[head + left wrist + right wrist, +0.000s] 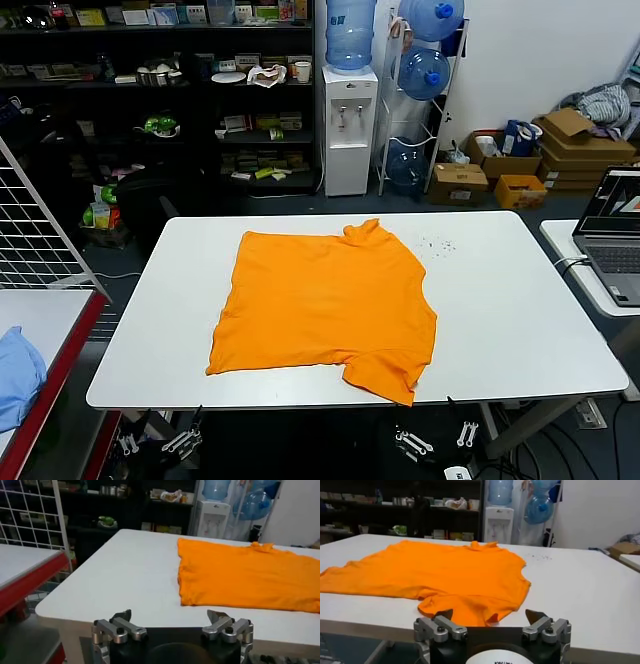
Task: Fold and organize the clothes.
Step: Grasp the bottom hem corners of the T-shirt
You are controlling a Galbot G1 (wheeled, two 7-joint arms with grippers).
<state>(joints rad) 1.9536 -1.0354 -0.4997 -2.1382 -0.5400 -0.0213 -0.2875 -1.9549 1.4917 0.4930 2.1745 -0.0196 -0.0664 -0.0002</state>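
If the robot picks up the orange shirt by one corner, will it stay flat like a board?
Probably not. The orange shirt lies limp and wrinkled on the white table, so it would likely droop and hang. It looks thin, so probably light. Pushed, it would likely bunch up rather than slide whole.

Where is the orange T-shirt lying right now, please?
In the head view, the T-shirt lies spread flat mid-table, slightly left of centre, one sleeve reaching the near edge.

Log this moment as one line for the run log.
stage: start | bright orange cotton T-shirt: spread flat on white table | left gripper: open, below near edge | right gripper: open, same
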